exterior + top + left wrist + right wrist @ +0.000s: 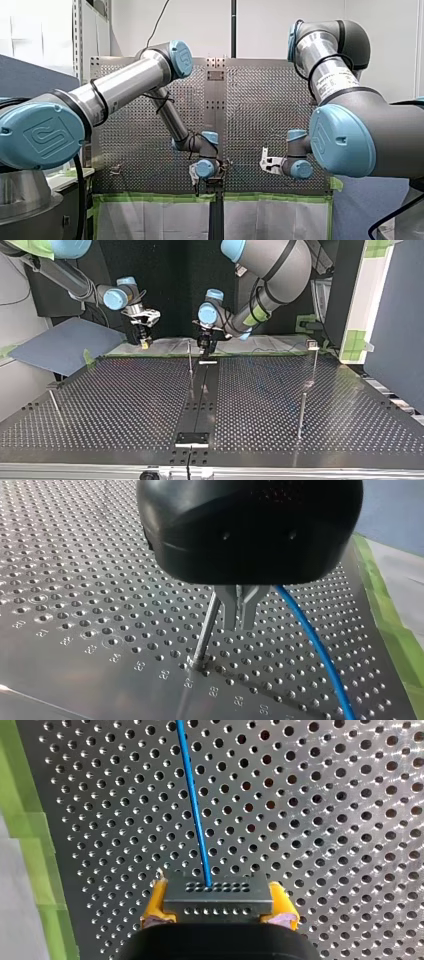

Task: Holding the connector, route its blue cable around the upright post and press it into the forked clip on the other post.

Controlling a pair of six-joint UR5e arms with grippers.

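In the right wrist view my right gripper (218, 906) has its yellow pads (155, 902) shut on the grey connector (218, 894). The blue cable (192, 800) leaves the connector and runs ahead over the perforated table. In the left wrist view my left gripper (241, 617) has its metal fingers together, just beside a thin upright post (206, 635). The blue cable (312, 640) passes close by the fingers on the side away from the post; nothing shows between them. In the top view, my right gripper (144, 341) hangs at the far edge left of my left gripper (205, 347).
More thin posts stand on the table (125, 405): one near my left gripper (190, 359), one at the right with a small clip on top (312, 344), one nearer (301, 415), one at the left (55, 402). Green tape (387, 620) lines the table's edge.
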